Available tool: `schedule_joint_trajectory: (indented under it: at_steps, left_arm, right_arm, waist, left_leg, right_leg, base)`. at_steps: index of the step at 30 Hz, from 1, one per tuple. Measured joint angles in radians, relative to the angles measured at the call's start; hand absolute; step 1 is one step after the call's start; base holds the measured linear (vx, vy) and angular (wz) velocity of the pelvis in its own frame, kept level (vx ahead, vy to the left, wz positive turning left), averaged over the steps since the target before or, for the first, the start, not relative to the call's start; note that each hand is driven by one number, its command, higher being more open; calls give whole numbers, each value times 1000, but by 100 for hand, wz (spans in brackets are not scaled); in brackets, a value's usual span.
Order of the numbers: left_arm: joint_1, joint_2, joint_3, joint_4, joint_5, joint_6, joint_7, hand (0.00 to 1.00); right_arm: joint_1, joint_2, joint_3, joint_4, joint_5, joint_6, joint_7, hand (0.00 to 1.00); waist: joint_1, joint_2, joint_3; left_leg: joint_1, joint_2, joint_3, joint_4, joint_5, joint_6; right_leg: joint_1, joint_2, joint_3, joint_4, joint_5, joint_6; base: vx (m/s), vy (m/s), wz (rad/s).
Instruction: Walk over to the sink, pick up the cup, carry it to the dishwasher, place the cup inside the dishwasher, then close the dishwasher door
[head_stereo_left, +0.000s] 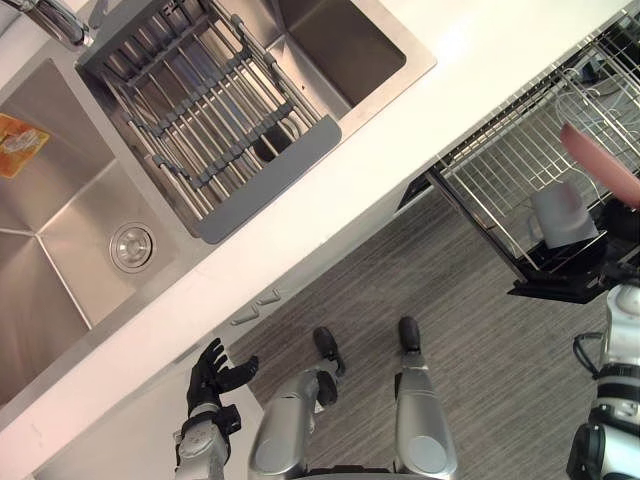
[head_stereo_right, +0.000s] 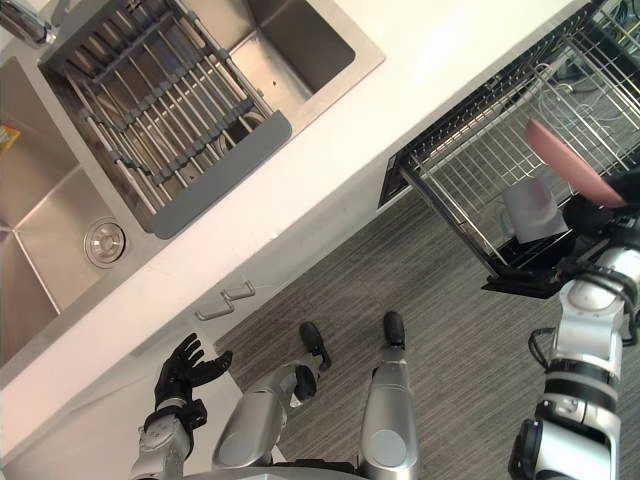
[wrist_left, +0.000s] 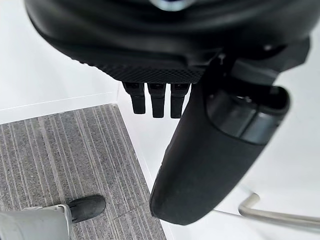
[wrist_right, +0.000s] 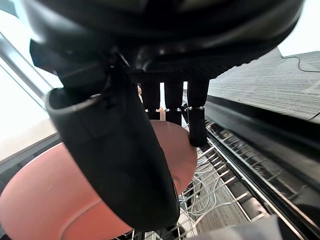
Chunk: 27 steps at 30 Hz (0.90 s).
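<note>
1. The right hand (wrist_right: 125, 150) is closed on the salmon-pink round plate (head_stereo_right: 565, 160), thumb on one side and fingers on the other; that pinch, I judge, is what keeps the smooth plate from slipping while it is lowered.
2. The plate hangs over the pulled-out wire dishwasher rack (head_stereo_right: 470, 165); whether it touches the wires cannot be told; carrying looks done and placing is the step in hand.
3. A pale grey translucent tumbler (head_stereo_right: 528, 210) stands in the rack's near corner, just below the plate; the free wires beside it seem the likelier spot, and knocking the tumbler is the risk.
4. The left hand (head_stereo_left: 215, 372) is open, fingers spread and holding nothing, low beside the white cabinet front (head_stereo_right: 60, 440); probably kept clear of the work.
5. A white countertop (head_stereo_left: 400, 130) runs across the scene; set in it is a stainless steel double sink (head_stereo_left: 60, 250), bridged by a slatted metal drying rack with a grey rim (head_stereo_left: 215, 120).
6. The floor of grey striped planks (head_stereo_right: 440, 330) lies before the cabinets; with the rack out, the dishwasher door is not yet shut.
</note>
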Motion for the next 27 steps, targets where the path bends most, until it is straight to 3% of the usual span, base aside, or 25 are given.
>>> schedule_joint_trajectory:
  at_steps: [2, 3, 14, 27]
  left_arm:
    - [-13, 0, 0, 5, 0, 0, 1, 90]
    - [-22, 0, -1, 4, 0, 0, 1, 90]
    - [-90, -10, -17, 3, -27, -2, 17, 90]
    - [-99, -10, -16, 3, -32, -2, 21, 90]
  right_arm:
    - [-48, -27, 3, 38, 15, 3, 0, 30]
    - [-78, -41, 3, 64, 22, 6, 0, 90]
    - [-178, -73, 1, 140, 94, 60, 0, 90]
    - [-217, -73, 4, 139, 160, 56, 4, 90]
  waist:
    - [2, 0, 2]
    - [3, 1, 5]
    - [13, 8, 27]
    - [24, 5, 28]
  left_leg:
    - [-6, -1, 3, -6, 5, 1]
    - [-6, 0, 3, -7, 6, 1]
    - [-26, 5, 3, -5, 13, 0]
    - [-38, 7, 8, -5, 18, 3]
  right_leg:
    - [-9, 0, 2, 0, 5, -1]
    - [-10, 1, 2, 0, 6, -2]
    - [-29, -1, 1, 0, 15, -4]
    - [-43, 1, 6, -1, 30, -4]
  base:
    - [0, 0, 0]
    - [0, 0, 0]
    - [0, 0, 0]
    - [2, 3, -1]
